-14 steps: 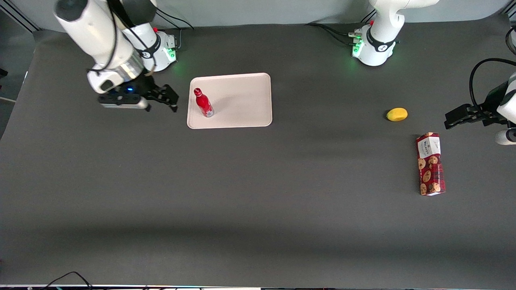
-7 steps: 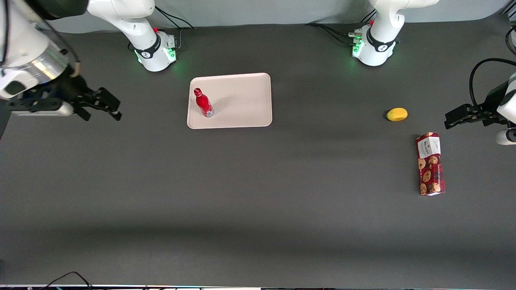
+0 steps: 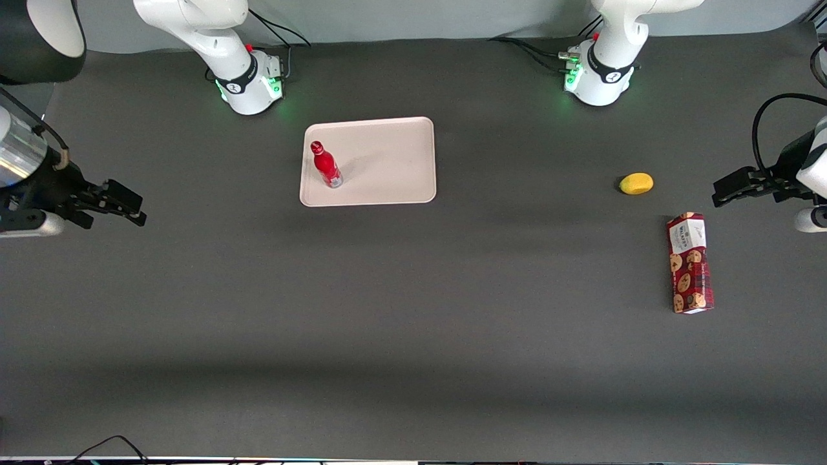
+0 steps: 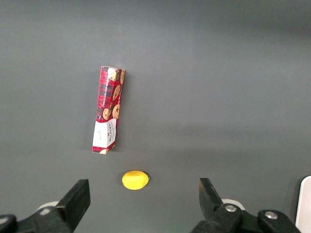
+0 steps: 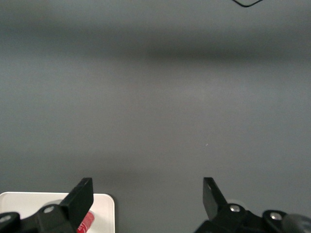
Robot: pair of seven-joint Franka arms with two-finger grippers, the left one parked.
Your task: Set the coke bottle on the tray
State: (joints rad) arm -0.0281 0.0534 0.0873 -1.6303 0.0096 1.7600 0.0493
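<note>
Since the coke bottle (image 3: 327, 165) stands upright on the tray (image 3: 387, 161), near the tray edge that faces the working arm's end of the tabletop (image 3: 413, 336), the placing looks done. Its silvery base rests on the pale pink surface inside the low rim, and nothing touches it. Upright as it is, the slim bottle could tip at a light knock, so keeping clear of it makes sense.

The gripper (image 3: 123, 205) hangs well apart from the tray, out toward the working arm's end and somewhat nearer the front camera than the bottle. Its jaws are spread and hold nothing; the right wrist view shows both fingers wide apart over bare tabletop, with a corner of the tray and a bit of the red bottle just visible by one finger. That empty, wide stance fits an arm that is clear of the load, not one about to grasp.

Toward the parked arm's end lie a yellow lemon (image 3: 636, 183) and, nearer the front camera, a red cookie box (image 3: 690, 263) flat on its side. Both sit well away from the tray and play no part here.
</note>
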